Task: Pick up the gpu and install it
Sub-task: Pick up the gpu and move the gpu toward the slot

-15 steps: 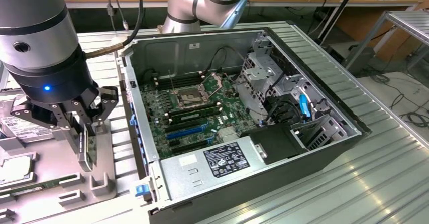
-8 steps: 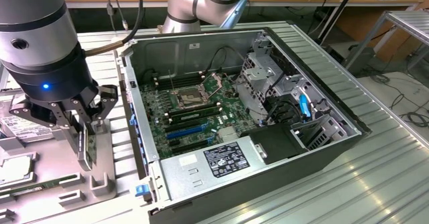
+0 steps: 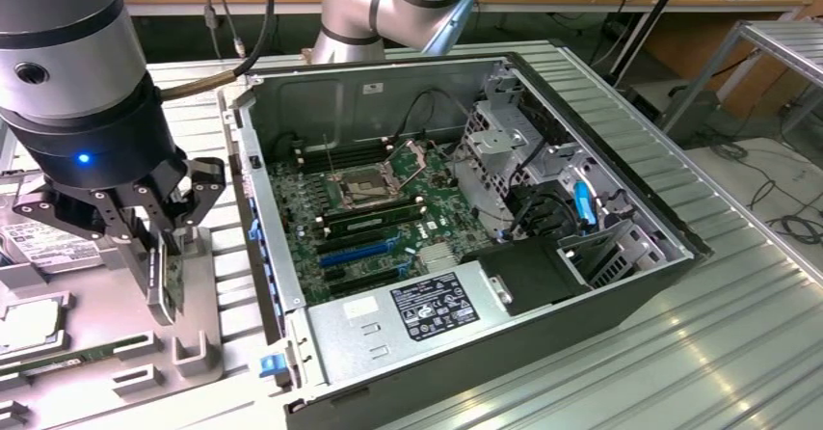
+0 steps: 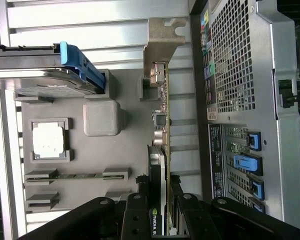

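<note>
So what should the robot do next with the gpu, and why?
Probably carry it over to the case. The gripper looks shut on the gpu, which hangs on edge above the grey holder, beside the case.

The arm's wrist segment [image 3: 65, 54] is a matte silver-grey cylinder with a round dark cap [image 3: 29, 71] set in its side. Under it comes a black collar [image 3: 110, 136] carrying a small glowing blue light [image 3: 85, 158]. The jaws are black, built of flat linked bars with round pivot pins [image 4: 135, 197] at the hinges. A farther joint [image 3: 385, 6] is the same silver-grey with rounded housings, and a black cable [image 3: 268, 25] hangs beside it.
</note>
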`<action>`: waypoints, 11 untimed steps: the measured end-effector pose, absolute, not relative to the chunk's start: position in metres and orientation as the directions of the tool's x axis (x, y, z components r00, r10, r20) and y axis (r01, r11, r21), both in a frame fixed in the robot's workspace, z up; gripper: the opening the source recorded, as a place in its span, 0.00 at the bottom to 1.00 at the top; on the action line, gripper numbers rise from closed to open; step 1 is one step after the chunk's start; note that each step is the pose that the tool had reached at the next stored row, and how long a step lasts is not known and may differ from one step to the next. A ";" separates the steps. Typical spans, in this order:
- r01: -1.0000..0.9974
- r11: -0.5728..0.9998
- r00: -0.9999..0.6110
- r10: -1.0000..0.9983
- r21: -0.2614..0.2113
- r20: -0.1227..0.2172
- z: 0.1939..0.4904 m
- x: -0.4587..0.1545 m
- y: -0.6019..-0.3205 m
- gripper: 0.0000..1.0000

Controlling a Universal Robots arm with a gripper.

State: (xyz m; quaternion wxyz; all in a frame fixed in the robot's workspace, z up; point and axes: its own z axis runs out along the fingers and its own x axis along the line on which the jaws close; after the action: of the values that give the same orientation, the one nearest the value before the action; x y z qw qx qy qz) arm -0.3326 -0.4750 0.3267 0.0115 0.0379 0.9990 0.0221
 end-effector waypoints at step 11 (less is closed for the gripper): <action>0.075 0.996 -0.997 0.076 0.045 -0.021 0.332 -0.333 -0.475 0.27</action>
State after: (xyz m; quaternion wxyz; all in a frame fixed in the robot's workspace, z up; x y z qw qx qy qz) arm -0.3326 -0.4750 0.3321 0.0115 0.0379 0.9990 0.0221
